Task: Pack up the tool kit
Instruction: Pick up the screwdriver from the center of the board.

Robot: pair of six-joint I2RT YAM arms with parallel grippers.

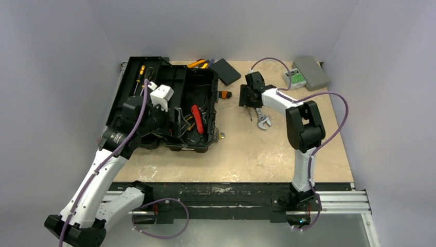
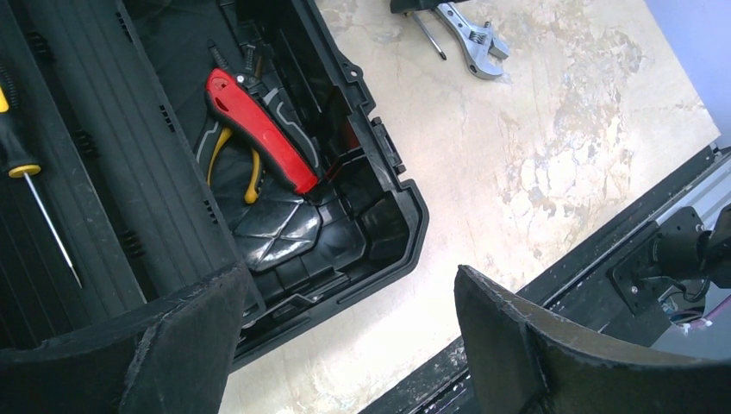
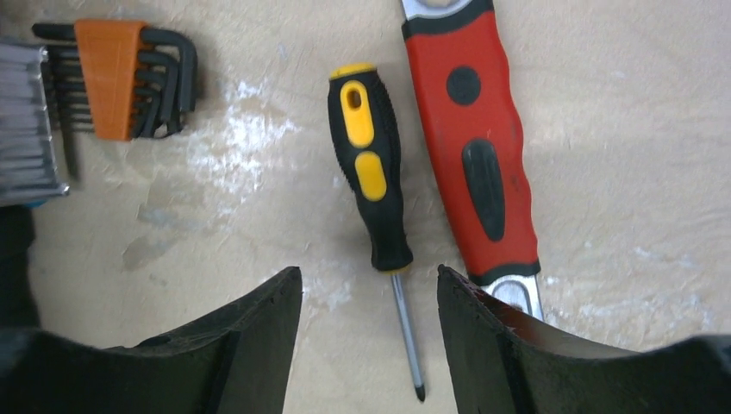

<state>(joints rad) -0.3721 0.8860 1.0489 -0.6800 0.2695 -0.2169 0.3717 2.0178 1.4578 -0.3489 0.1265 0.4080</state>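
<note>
The black toolbox [image 1: 205, 85] lies open on the left of the table. In the left wrist view a red-handled tool [image 2: 259, 129] and yellow-handled pliers [image 2: 226, 159] lie in its base, and a yellow-and-black screwdriver [image 2: 26, 172] lies in its lid. My left gripper [image 1: 172, 116] hangs open and empty over the box's near middle. My right gripper [image 3: 369, 345] is open just above a yellow-and-black screwdriver [image 3: 372, 185], whose shaft lies between the fingers. The red-handled wrench [image 3: 474, 147] lies right beside it and shows in the top view too [image 1: 263, 121].
A set of hex keys in an orange holder [image 3: 116, 78] lies left of the screwdriver. Yellow-handled tools [image 1: 198, 63] and a small flat black box [image 1: 225, 71] lie behind the toolbox. A grey case [image 1: 310, 72] with a green-labelled device [image 1: 294, 78] sits at the back right.
</note>
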